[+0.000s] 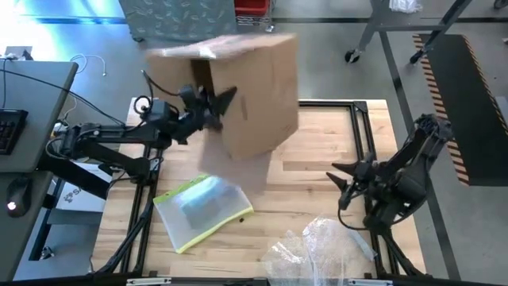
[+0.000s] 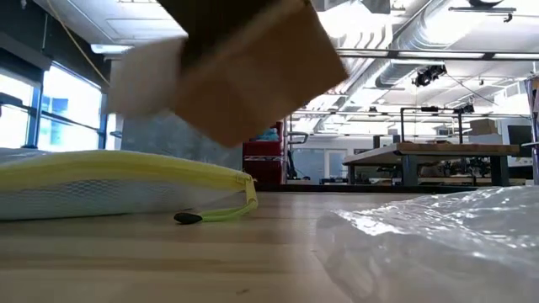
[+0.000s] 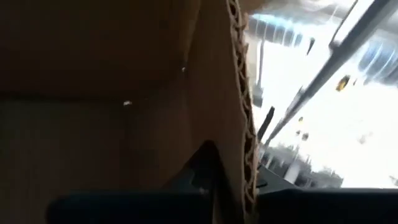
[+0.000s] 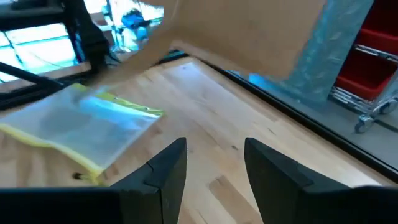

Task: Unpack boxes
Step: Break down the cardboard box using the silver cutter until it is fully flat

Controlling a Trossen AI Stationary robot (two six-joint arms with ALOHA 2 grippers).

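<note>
Above the table [image 1: 317, 151], box [image 1: 254, 87] in left hand [image 1: 213, 107]

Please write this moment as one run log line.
left tool: shut on carton wall | carton: lifted, tilted | right tool: open, empty | pouch: on table

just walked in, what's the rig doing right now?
The left gripper is shut on a wall of the cardboard box and holds it lifted and tilted above the far side of the table. The right gripper is open and empty, waiting over the right side. A clear pouch with yellow edge and crinkly plastic film already lie on the table nearer the front.
</note>
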